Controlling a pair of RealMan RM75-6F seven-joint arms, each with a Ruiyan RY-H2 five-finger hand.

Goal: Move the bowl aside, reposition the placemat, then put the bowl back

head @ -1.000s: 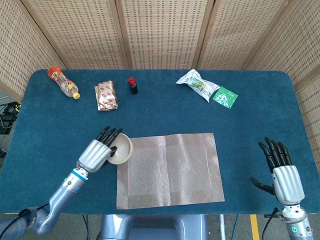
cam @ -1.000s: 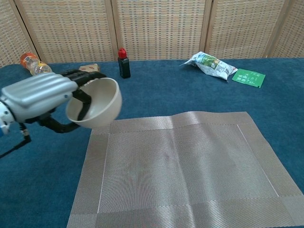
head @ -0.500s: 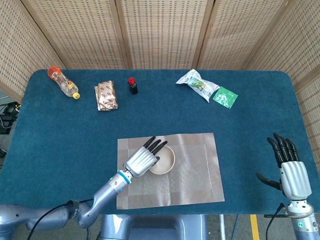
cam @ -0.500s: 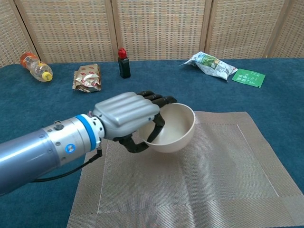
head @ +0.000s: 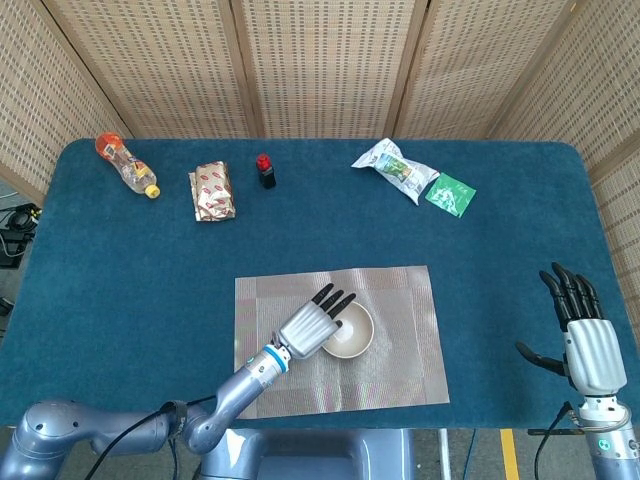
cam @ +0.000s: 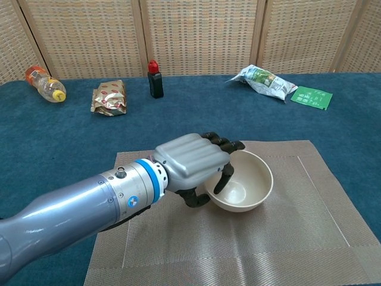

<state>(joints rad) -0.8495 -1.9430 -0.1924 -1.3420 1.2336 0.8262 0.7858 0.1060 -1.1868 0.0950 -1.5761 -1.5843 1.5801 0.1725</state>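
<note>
**Setting the bowl back on the mat, last step**

Gripping the bowl (cam: 241,187) by its near-left rim, the left hand (cam: 193,162) has fingers hooked over the edge into the bowl and what looks like the thumb under the outside wall. The bowl sits over the middle of the placemat (cam: 309,238), which lies flat and square at the near centre of the blue table (head: 520,230). Judged from that, the task is at its final step: bowl going back on the mat.

The next move calls for confirming the bowl's base is fully down, then opening the fingers and lifting the hand up and back toward the near-left without dragging the rim or rucking the mat.

The right hand (head: 585,340) is empty at the near-right edge of the table, fingers spread and pointing away, well apart from the mat.

Hard to make out:
- Whether the bowl's base touches the mat or hangs just above it; probably resting, but neither view settles it.
- The thumb's contact under the bowl is mostly hidden by the palm.
- The right hand shows only from overhead; its forearm is cut off at the frame edge.
</note>
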